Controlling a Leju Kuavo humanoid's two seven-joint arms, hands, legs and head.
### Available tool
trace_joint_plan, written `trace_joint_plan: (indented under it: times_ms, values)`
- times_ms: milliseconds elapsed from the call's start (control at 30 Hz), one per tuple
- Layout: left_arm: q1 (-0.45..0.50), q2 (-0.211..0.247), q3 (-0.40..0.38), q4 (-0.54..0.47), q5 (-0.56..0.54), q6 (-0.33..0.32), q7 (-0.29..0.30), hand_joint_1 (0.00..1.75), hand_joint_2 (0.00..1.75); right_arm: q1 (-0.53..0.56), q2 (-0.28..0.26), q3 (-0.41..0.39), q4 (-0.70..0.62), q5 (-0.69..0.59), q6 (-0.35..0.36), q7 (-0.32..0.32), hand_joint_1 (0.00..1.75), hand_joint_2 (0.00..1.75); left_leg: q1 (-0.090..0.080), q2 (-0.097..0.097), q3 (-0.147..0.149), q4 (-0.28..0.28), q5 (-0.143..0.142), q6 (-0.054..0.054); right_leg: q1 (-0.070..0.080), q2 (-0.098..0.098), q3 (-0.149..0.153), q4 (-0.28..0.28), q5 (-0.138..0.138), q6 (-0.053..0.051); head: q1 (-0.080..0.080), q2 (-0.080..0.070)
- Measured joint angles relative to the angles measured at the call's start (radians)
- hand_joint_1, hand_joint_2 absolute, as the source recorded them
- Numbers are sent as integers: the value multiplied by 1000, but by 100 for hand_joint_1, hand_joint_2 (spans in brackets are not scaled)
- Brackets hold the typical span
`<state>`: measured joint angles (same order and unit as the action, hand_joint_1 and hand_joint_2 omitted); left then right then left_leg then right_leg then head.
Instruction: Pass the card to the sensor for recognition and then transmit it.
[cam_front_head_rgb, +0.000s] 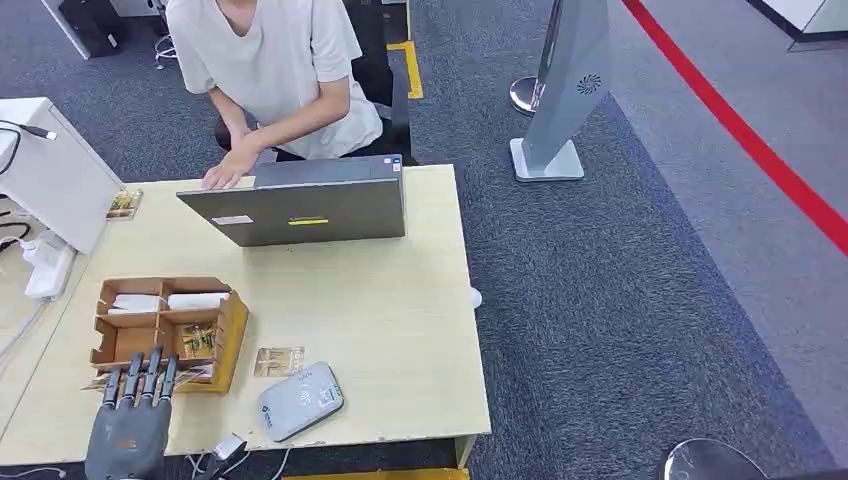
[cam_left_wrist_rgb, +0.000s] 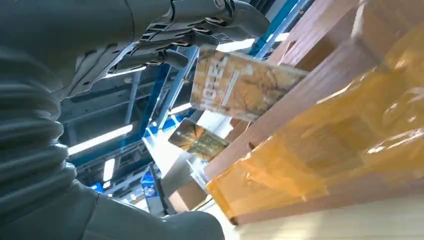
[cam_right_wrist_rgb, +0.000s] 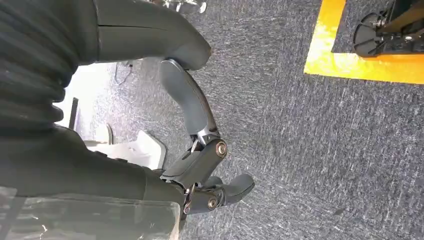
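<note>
Left hand (cam_front_head_rgb: 128, 425): fingers (cam_left_wrist_rgb: 165, 30) extended over a card (cam_left_wrist_rgb: 240, 85) at the wooden organizer's (cam_front_head_rgb: 232, 335) near edge; grasp cannot be told
Right hand (cam_right_wrist_rgb: 200, 150): fingers curled, empty, above carpet (cam_right_wrist_rgb: 310, 150)
Sensor (cam_front_head_rgb: 298, 400): on table (cam_front_head_rgb: 400, 330), to the right of the organizer

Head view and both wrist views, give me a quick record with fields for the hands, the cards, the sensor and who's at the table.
left hand: at the near edge of the wooden organizer, fingers reaching a card there; a firm hold cannot be confirmed
right hand: hanging over the carpet, fingers curled, nothing in it
loose card: flat on the table, between organizer and sensor
sensor: grey pad near the table's front edge
laptop: open, facing away
person: seated behind the laptop
</note>
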<state>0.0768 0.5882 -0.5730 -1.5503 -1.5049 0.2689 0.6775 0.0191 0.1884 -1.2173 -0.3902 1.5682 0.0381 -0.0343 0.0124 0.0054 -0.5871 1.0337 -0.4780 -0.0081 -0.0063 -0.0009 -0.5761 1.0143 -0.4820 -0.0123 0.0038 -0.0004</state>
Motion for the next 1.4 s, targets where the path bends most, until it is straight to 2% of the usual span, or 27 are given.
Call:
trace_joint_plan:
  times_ms: [267,933,1400]
  values:
    - [-2,9,11,29,0,8,18,0,175,0,-4,8,2,0,-2,6,0,175,0,0,0,0,0,0,0,0,0,0,0,0,0,0]
    - [-24,18,18,55,0,37,19,0,175,1,-8,25,11,0,-5,6,0,175,0,0,0,0,0,0,0,0,0,0,0,0,0,0]
    - [-104,20,17,55,0,54,19,0,175,0,-9,42,24,0,-16,7,0,175,0,0,0,0,0,0,0,0,0,0,0,0,0,0]
